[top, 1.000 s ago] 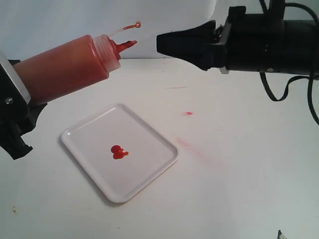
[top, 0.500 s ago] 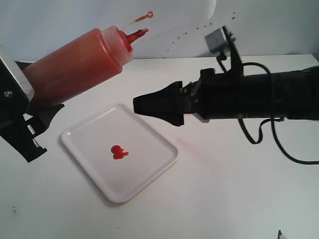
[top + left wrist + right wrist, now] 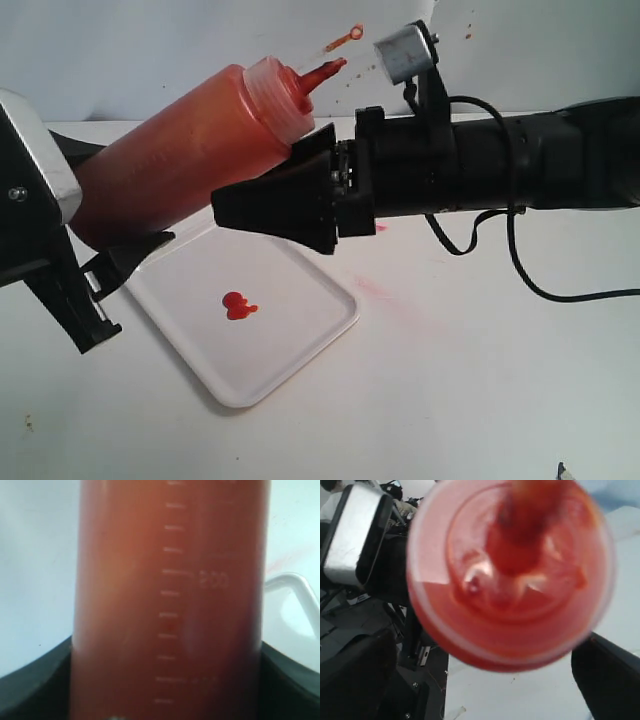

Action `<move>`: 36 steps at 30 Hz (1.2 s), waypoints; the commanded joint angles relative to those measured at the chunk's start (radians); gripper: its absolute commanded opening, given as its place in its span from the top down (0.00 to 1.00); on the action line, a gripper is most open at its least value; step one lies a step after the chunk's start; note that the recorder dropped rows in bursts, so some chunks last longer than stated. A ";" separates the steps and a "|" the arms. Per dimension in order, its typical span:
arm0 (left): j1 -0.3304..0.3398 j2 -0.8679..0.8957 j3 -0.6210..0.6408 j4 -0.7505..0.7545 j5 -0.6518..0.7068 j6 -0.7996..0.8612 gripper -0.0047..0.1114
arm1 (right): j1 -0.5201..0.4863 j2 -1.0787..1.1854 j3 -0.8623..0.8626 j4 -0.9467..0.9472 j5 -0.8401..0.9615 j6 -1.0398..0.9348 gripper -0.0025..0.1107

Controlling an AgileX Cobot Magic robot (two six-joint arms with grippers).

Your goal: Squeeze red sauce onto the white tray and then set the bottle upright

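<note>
The bottle (image 3: 200,150) hangs tilted over the table, its red nozzle (image 3: 322,73) pointing up and to the right and its tether cap above it. My left gripper (image 3: 70,235) is shut on the bottle's lower body; the left wrist view is filled by the orange-red bottle (image 3: 167,580) between the dark fingers. My right gripper (image 3: 240,195) is open, one black finger lying in front of the bottle's upper half. In the right wrist view the cap (image 3: 510,570) sits between the spread fingers. A blob of red sauce (image 3: 238,306) lies on the white tray (image 3: 300,340).
Pale pink smears (image 3: 375,288) mark the table to the right of the tray. Red specks (image 3: 467,36) dot the back wall. The right arm's cable (image 3: 520,270) loops down toward the table. A small dark object (image 3: 562,470) lies at the front right edge.
The right arm has swung down and left from the upper right, and its jaws have opened beside the bottle. The left gripper has carried the bottle rightward and tilted it steeper.
</note>
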 commanded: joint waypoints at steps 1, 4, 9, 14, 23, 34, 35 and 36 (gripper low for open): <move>-0.005 -0.008 -0.015 -0.063 -0.045 -0.021 0.96 | 0.006 0.000 -0.007 0.002 0.032 -0.109 0.25; -0.005 -0.008 -0.015 -0.070 -0.047 -0.021 0.96 | 0.006 0.000 -0.007 0.002 0.061 -0.144 0.27; -0.005 0.022 -0.015 -0.114 -0.088 -0.021 0.96 | 0.006 0.000 -0.007 0.002 0.061 -0.230 0.29; -0.005 0.108 -0.015 -0.114 -0.134 -0.013 0.96 | 0.006 0.000 -0.007 0.002 0.061 -0.268 0.29; -0.005 0.155 -0.033 -0.371 -0.274 0.224 0.96 | 0.006 0.000 -0.007 0.002 0.061 -0.286 0.35; -0.005 0.281 -0.037 -0.776 -0.553 0.459 0.96 | 0.006 0.000 -0.007 0.002 0.061 -0.295 0.48; -0.005 0.299 -0.037 -0.809 -0.596 0.472 0.96 | 0.006 0.000 -0.007 0.002 0.061 -0.298 0.46; -0.005 0.316 -0.037 -0.845 -0.637 0.488 0.96 | 0.006 0.000 -0.007 0.002 0.061 -0.297 0.45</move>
